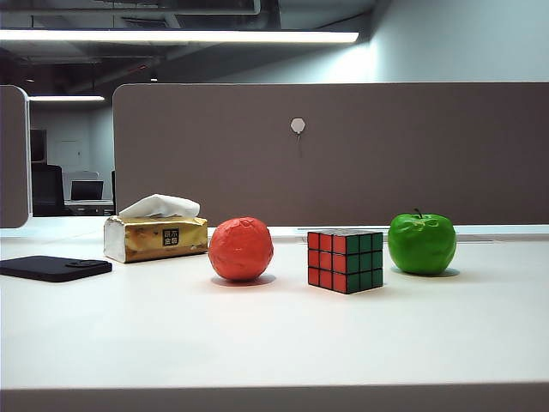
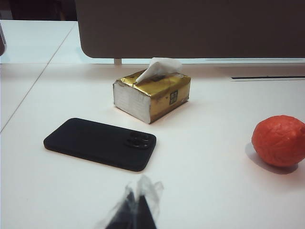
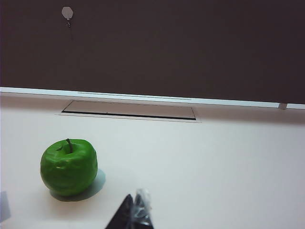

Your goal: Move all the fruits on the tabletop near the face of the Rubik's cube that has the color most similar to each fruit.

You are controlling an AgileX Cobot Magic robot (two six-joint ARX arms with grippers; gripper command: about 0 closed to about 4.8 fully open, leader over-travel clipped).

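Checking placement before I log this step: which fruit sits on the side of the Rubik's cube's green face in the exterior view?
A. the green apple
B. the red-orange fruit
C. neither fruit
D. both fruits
A: the green apple stands right of the Rubik's cube, on its green-face side, while the red-orange fruit stands left, by the red face.

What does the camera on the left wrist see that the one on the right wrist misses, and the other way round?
Only the left wrist view shows the gold tissue box, the black phone and the red-orange fruit. Only the right wrist view shows the green apple. Both show the white tabletop, the brown partition behind it, and a dark pincer tip, the left pincer and the right pincer, too cropped to judge open or shut. Neither shows the Rubik's cube.
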